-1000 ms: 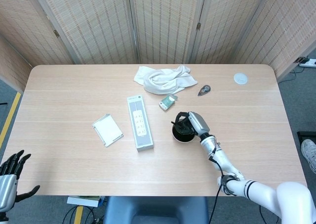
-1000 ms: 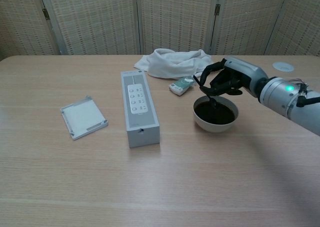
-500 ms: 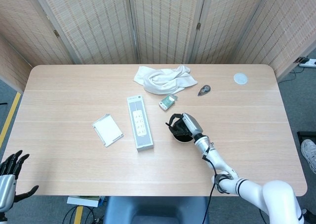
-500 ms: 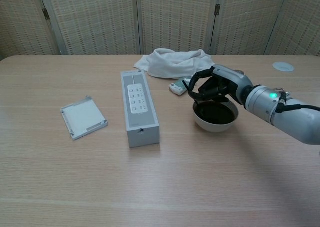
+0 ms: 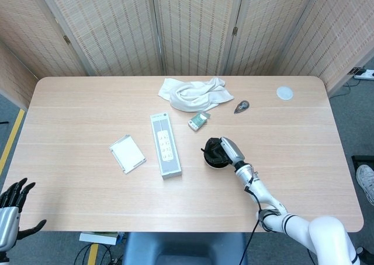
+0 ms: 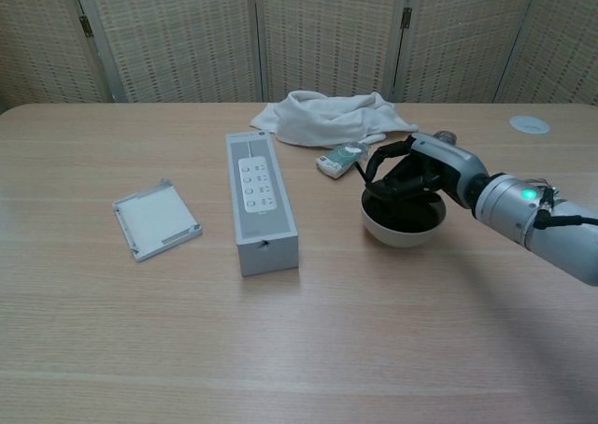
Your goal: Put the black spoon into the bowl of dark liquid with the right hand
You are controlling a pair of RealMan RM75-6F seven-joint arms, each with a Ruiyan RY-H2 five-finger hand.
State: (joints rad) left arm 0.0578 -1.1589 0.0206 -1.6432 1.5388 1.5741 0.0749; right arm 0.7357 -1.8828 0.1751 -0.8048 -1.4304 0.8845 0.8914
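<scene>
While the right robot hand (image 6: 411, 174) hangs right over the white bowl of dark liquid (image 6: 403, 219) near the middle of the desk (image 6: 299, 349), its dark fingers (image 6: 381, 161) curl down toward the liquid. Against them the thin handle of the black spoon can be made out, held in the hand. At the lower left corner of the head view, the left robot hand (image 5: 13, 209) sits off the desk with fingers spread, holding nothing.

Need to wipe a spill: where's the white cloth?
The white cloth lies crumpled at the table's far edge, centre in both views, just behind the small green packet and beyond the bowl.
</scene>
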